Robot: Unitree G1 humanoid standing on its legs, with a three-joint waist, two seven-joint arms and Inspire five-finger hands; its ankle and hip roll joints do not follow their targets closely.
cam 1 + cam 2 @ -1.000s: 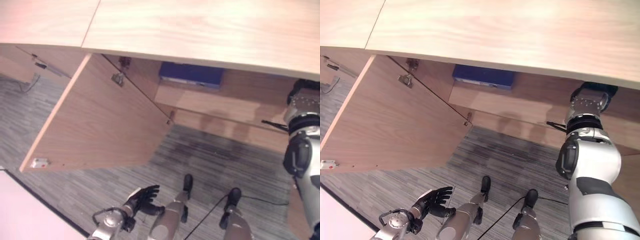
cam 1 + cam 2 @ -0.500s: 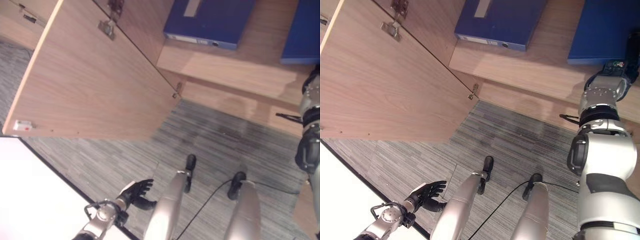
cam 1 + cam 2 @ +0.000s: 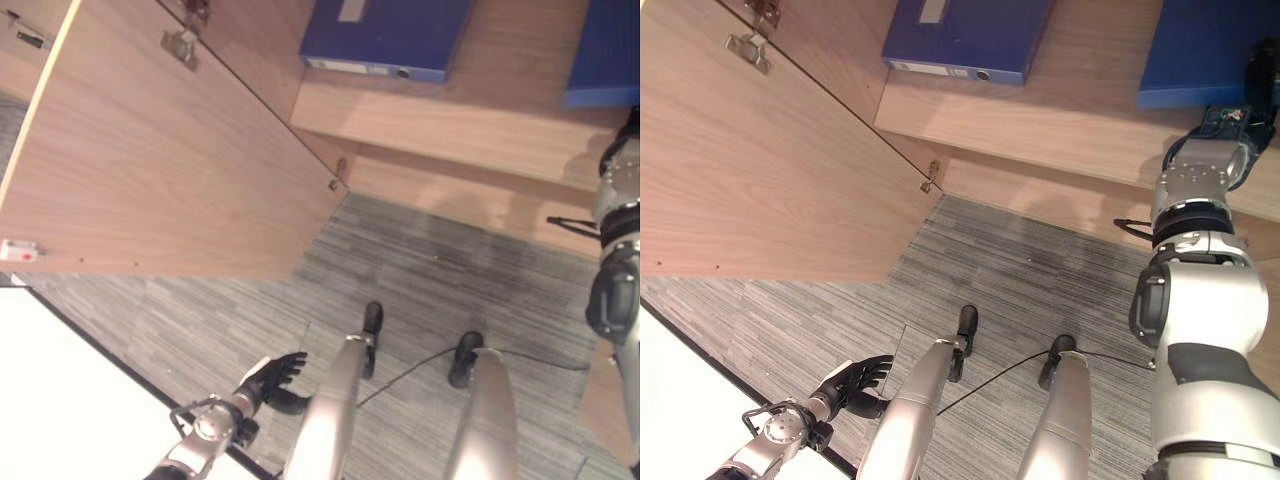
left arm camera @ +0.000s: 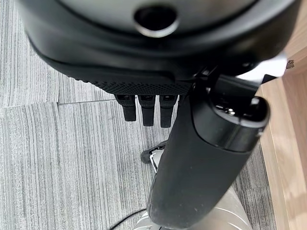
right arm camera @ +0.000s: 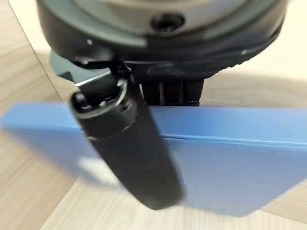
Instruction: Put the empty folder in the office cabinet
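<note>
your right hand (image 5: 129, 158) releases the blue folder (image 3: 1200, 50), thumb over, fingers beneath, on the cabinet shelf (image 3: 1060, 110) by another folder (image 3: 965, 35). your left hand (image 3: 272, 378) hangs relaxed above the carpet (image 3: 430, 270).

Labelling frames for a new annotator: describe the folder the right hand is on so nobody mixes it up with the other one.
Start at the open cabinet door and the wooden shelf behind it. Two blue folders lie flat there. The target folder lies at the shelf's right end under the right hand; the other folder lies nearer the door, untouched.
</note>
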